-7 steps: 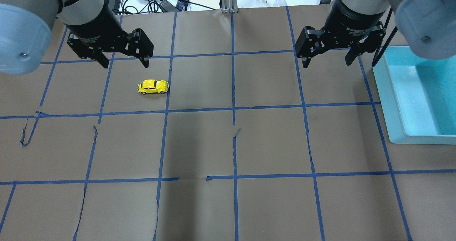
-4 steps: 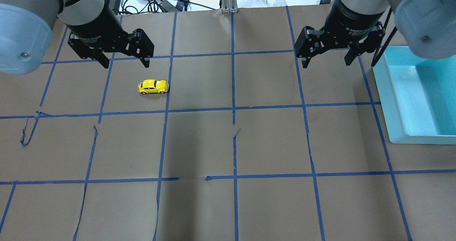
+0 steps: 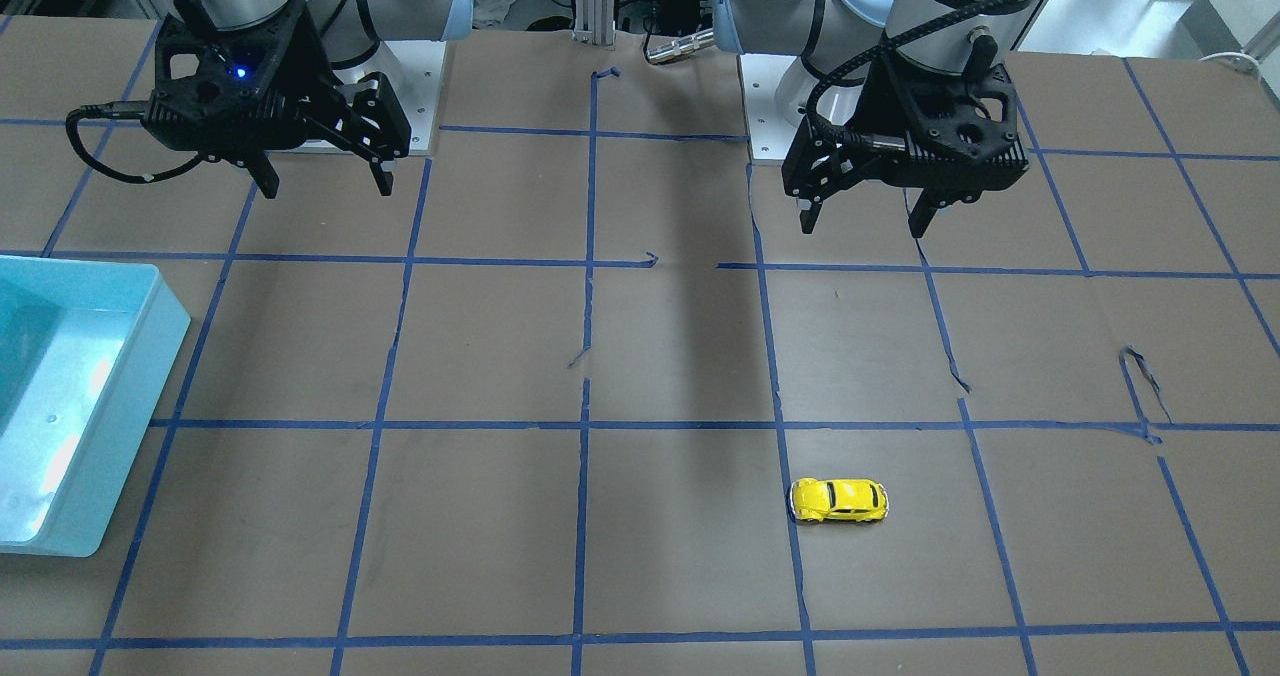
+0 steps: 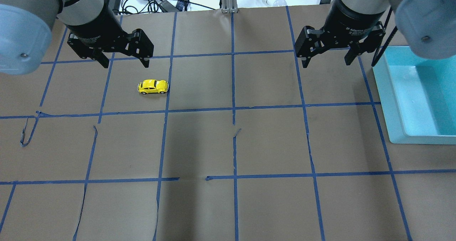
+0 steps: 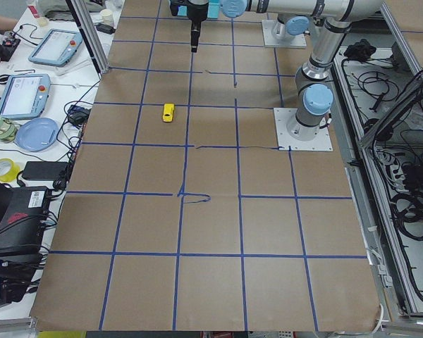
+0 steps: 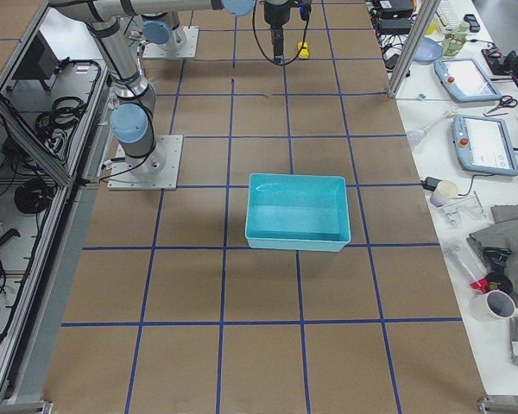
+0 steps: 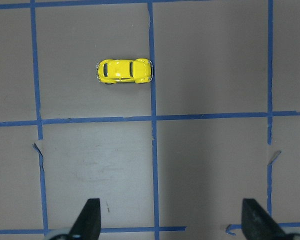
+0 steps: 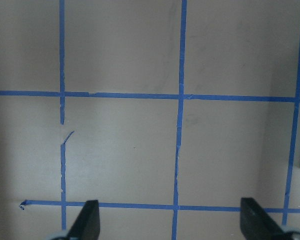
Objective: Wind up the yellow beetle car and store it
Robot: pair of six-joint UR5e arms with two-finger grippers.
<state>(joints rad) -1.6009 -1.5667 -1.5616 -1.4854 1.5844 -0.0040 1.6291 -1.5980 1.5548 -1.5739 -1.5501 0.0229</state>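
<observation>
The yellow beetle car (image 4: 153, 86) stands on its wheels on the brown table, beside a blue tape line; it also shows in the front view (image 3: 839, 501), the left wrist view (image 7: 124, 71) and the left side view (image 5: 168, 112). My left gripper (image 4: 125, 63) hangs open and empty above the table, a little behind the car and to its left (image 3: 864, 224). My right gripper (image 4: 326, 62) is open and empty on the right half (image 3: 322, 186), near the light-blue bin (image 4: 416, 95).
The light-blue bin (image 3: 70, 406) is empty and sits on the table's right half (image 6: 297, 212). Blue tape lines form a grid on the brown paper, with some torn ends. Cables, a plate and tablets lie beyond the far edge.
</observation>
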